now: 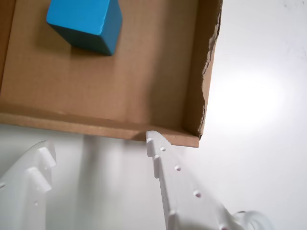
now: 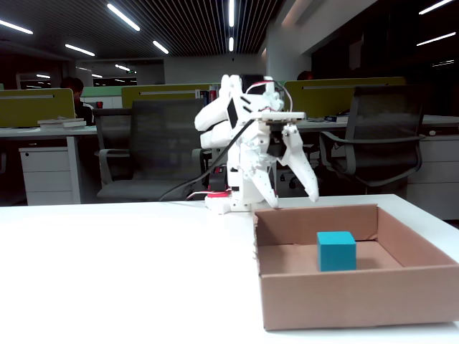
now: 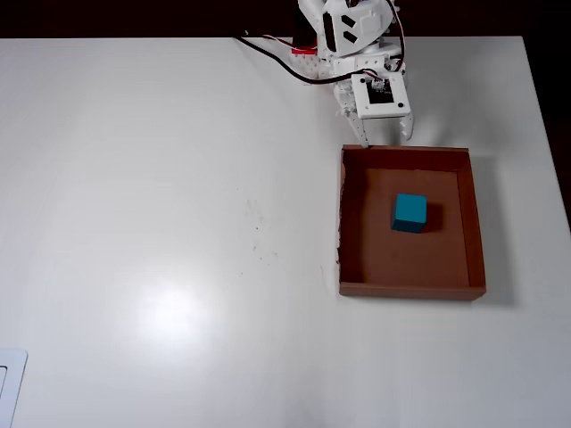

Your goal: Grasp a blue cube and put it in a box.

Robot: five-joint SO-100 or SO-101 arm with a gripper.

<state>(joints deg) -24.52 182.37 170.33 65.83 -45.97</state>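
Note:
The blue cube (image 3: 410, 212) rests on the floor of the shallow cardboard box (image 3: 474, 223), near its middle. In the wrist view the cube (image 1: 86, 24) lies inside the box (image 1: 96, 125), beyond its near wall. My white gripper (image 1: 98, 151) is open and empty, just outside that wall. From the fixed view the gripper (image 2: 294, 193) hangs above the box's far edge (image 2: 315, 213), with the cube (image 2: 336, 251) in front of it. Seen from overhead, the gripper (image 3: 385, 140) sits at the box's top edge.
The box sits on a white table (image 3: 169, 223). A torn box wall (image 1: 208, 67) shows at the right in the wrist view. The arm's base (image 3: 317, 45) and cables stand at the table's far edge. Office chairs (image 2: 154, 147) and desks lie behind.

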